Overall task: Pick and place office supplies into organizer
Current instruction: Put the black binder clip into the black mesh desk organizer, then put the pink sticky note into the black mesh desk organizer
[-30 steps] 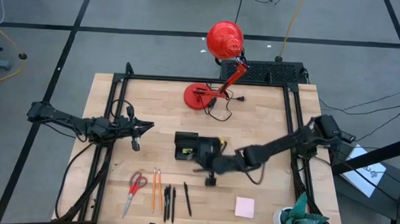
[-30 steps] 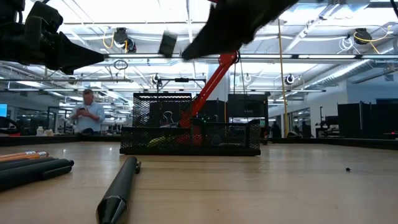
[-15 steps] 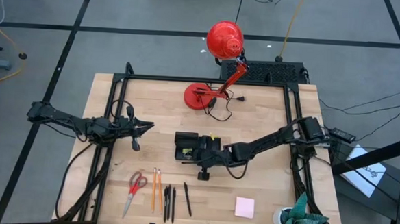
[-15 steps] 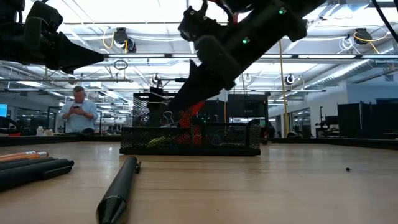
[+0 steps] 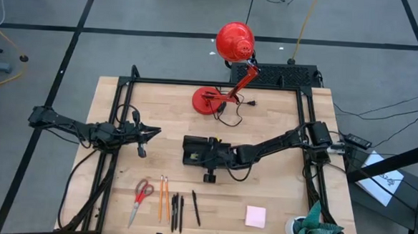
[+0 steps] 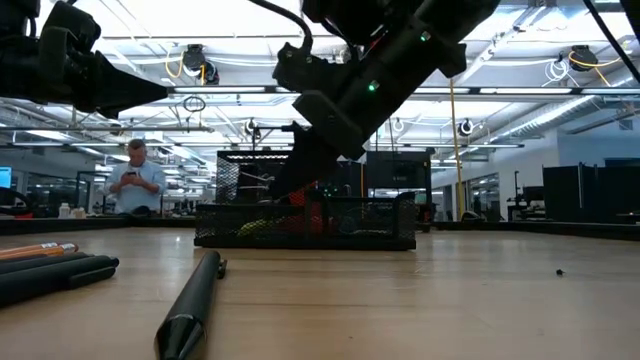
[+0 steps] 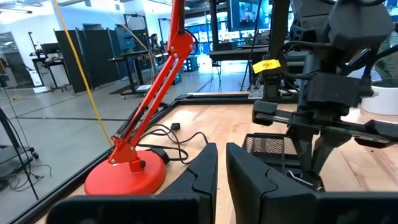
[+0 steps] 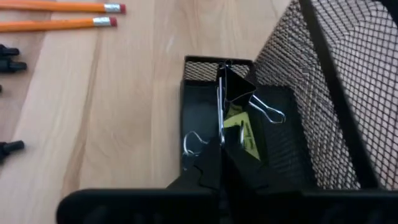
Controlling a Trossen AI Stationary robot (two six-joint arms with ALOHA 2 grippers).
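Holding a black clip (image 8: 235, 90) by its wire handle, our right gripper (image 8: 219, 149) keeps its fingers pinched shut over the organizer's (image 5: 195, 151) low section, where a yellow-green piece (image 8: 242, 134) lies. The scissors (image 5: 141, 197), pencils (image 5: 164, 198), pens (image 5: 180, 209) and pink pad (image 5: 255, 216) lie along the table's near edge. Our left gripper (image 5: 153, 132) hangs well left of the organizer, fingers narrow and holding nothing. A red lamp (image 5: 226, 68) stands behind.

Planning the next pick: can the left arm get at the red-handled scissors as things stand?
Probably yes. The red-handled scissors lie alone on the bare wooden table, on the left hand's side; only orange pencils lie beside them, and the right hand is at the black mesh organizer.
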